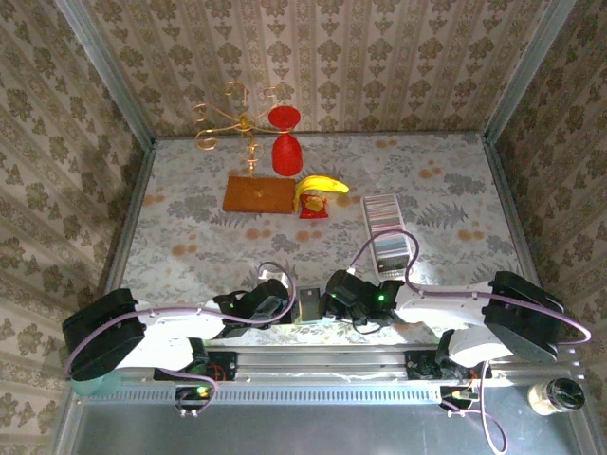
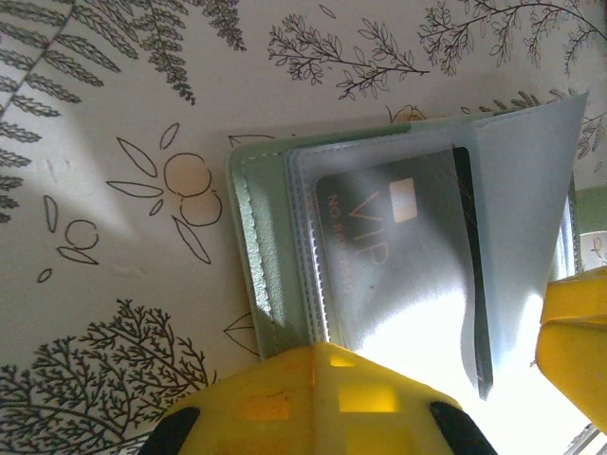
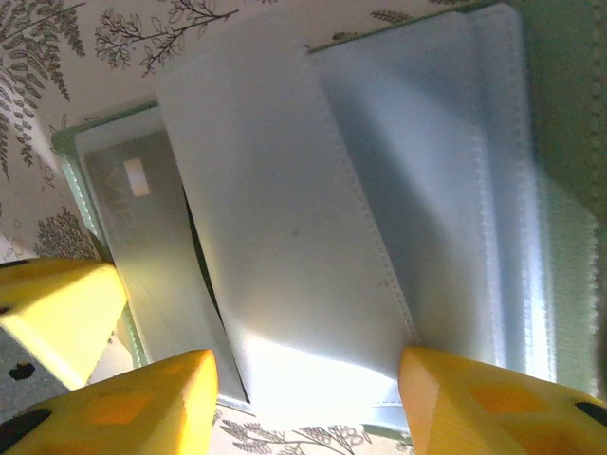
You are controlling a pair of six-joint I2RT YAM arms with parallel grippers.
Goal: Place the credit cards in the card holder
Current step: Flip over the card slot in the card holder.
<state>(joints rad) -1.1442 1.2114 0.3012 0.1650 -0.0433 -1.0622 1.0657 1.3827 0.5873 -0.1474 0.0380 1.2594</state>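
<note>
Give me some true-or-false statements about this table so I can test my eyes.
1. A dark VIP card sits in the card holder. True.
2. The banana is green. False: it is yellow.
3. More cards stand in a clear tray. True.
4. The right gripper is shut. False: it is open, straddling a holder flap.
5. The goblet is blue. False: it is red.
</note>
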